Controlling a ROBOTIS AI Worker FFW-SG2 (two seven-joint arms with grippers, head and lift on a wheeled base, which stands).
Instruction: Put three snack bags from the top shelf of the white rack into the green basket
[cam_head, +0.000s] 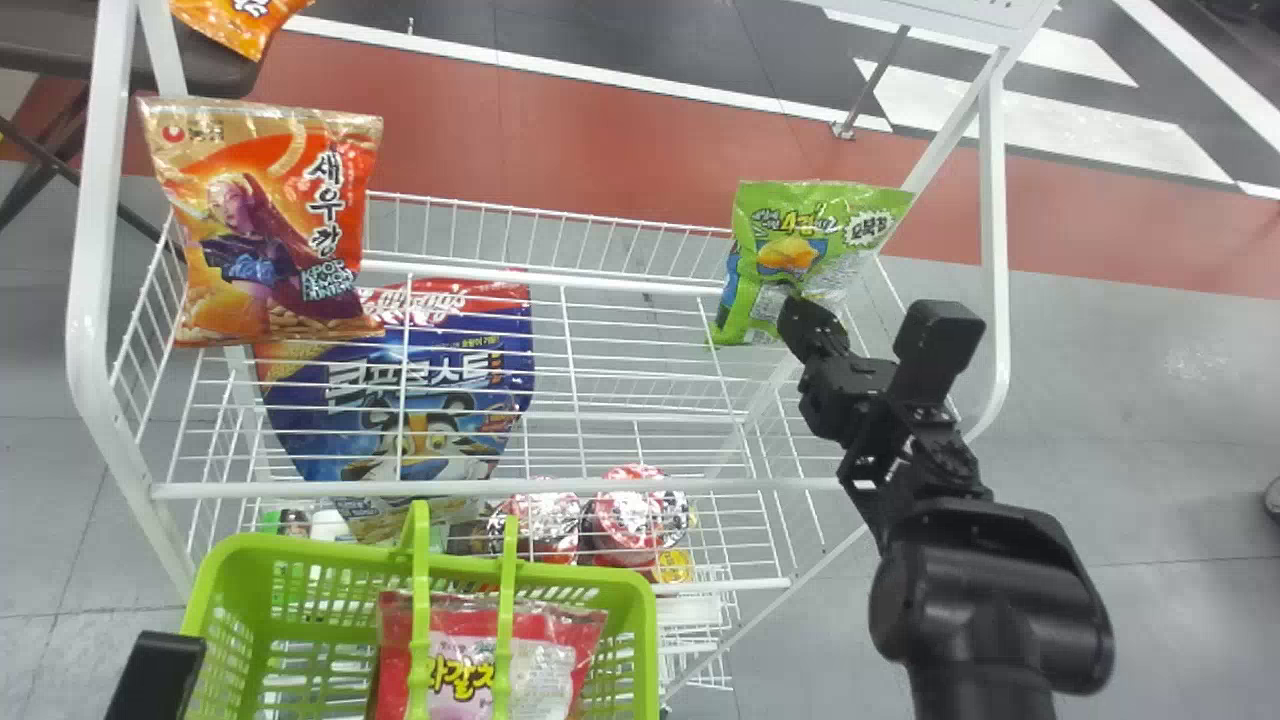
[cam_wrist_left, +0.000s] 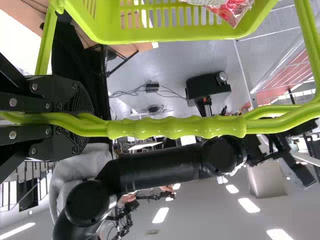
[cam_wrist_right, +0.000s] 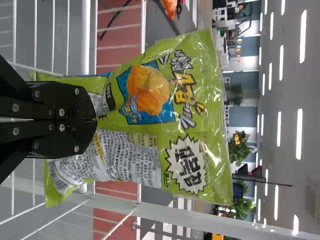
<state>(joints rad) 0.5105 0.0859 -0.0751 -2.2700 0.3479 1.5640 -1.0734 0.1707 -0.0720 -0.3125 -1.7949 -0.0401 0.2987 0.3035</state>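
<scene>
Left gripper: the black end of it (cam_head: 155, 675) sits at the basket's left side; fingers closed round the green handle (cam_wrist_left: 175, 127).
Dark surface: behind the rack's left post, a second orange packet (cam_head: 240, 22) on it.
Orange bag: (cam_head: 275, 235) upright at the left end of the white rack's (cam_head: 90, 250) top shelf, front print facing me.
Below, through the wires: blue bag (cam_head: 400, 400) on a lower level.
Basket: green (cam_head: 300, 548), in front of the rack, near its left half.
Red bag: (cam_head: 480, 665) inside the basket, toward the right.
Cups: some with shiny red-and-silver lids (cam_head: 540, 520) (cam_head: 635, 510), low in the rack.
Green bag: (cam_head: 800, 250) at the top shelf's right end, toward the back, in the right gripper (cam_head: 792, 312).
Right fingers: pinched together on the bag's lower part, crumpling it.
</scene>
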